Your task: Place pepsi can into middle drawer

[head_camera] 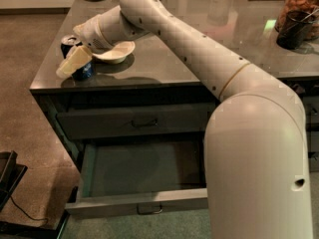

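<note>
Two things look ready and the main move is not yet made. The middle drawer [144,171] stands pulled out below the counter, its dark flat floor showing nothing in it and its long front panel with the small loop handle toward the camera. The gripper [72,66] is down at the pepsi can [69,40], on the near left corner of the counter top [164,68]. The can stands upright there, just beside the white bowl [117,53], which sits on its right, toward the arm. The pale end of the gripper lies across the front of the can and hides most of its body, so only the dark top and a strip of blue near the base show. Whether the pincer has closed on the can or merely brackets it, I cannot tell from this view. The can's base looks to be resting on the counter, so I judge that it has not been lifted. Between counter and open drawer, the upper drawer front [134,123] with its dark handle is shut. By my reckoning nearly all of the carrying is left: close the pincer if it is still open, raise the can clear of the counter edge without nudging the bowl, bring it out and down past the shut front, set it on the drawer floor and let go
</note>
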Motion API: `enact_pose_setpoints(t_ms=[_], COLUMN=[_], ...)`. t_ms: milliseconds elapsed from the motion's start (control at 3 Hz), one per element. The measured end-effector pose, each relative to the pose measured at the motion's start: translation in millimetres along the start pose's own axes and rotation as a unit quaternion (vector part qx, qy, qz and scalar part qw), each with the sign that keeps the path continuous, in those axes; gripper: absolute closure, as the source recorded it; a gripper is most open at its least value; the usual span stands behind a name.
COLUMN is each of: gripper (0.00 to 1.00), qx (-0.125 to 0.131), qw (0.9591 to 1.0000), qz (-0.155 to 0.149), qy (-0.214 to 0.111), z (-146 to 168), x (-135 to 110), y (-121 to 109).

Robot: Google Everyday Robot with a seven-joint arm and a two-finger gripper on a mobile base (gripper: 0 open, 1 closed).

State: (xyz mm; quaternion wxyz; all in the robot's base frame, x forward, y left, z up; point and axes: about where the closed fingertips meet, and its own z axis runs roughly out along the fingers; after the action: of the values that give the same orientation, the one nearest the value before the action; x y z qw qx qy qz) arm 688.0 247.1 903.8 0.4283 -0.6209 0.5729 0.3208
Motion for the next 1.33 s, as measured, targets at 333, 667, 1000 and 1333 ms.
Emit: enact_pose_setpoints(t_ms=[333,667,1000,1333], gripper=[0.00,0.19,0.42,0.65], qx=[-0.016,-0.016,-0.016,-0.016], qw=[0.9998,0.9998,0.9998,0.9998], qz=[0.015,0.015,0.015,0.015], qy=[-0.005,-0.005,-0.005,-0.005], z=[8.8,8.9,8.9,8.9], x=[7.3,7.3,7.3,7.3], y=[8.4,8.5,8.5,8.5])
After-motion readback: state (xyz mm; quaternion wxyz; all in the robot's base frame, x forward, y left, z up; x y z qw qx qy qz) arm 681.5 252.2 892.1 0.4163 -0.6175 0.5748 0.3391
